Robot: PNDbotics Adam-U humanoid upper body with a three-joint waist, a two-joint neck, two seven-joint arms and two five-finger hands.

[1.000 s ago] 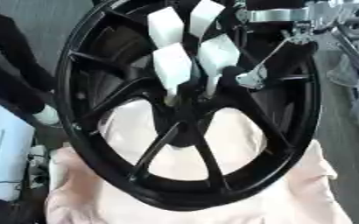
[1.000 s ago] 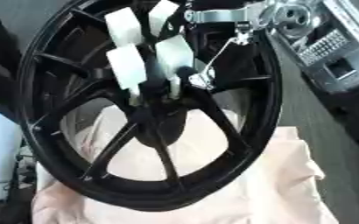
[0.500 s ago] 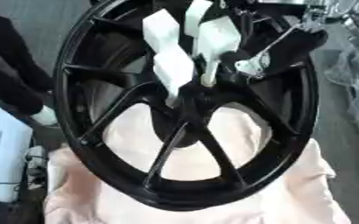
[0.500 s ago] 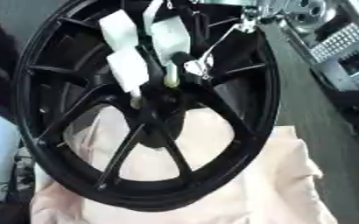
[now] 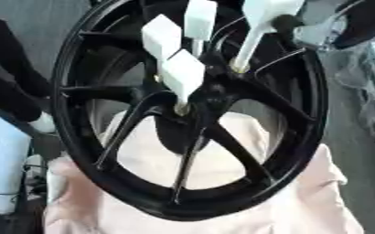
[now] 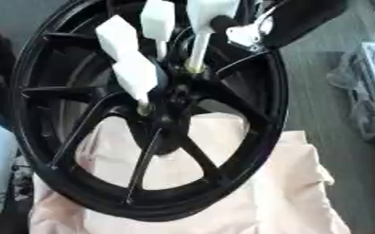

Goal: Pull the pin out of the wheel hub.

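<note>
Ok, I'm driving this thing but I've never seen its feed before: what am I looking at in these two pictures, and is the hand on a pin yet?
Both pictures come from the two eyes of the camera in the robot's head, looking down, so they show nearly the same scene. The big black ring with spokes is the wheel, resting on a pale pink cloth. Three white block-headed pins stand out of the hub at its middle; a fourth, at the upper right, is already out. The robot's right hand, black and silver, comes in from the upper right and sits against the upper right pin. Its fingers have closed on it. The left hand is not visible.
</note>
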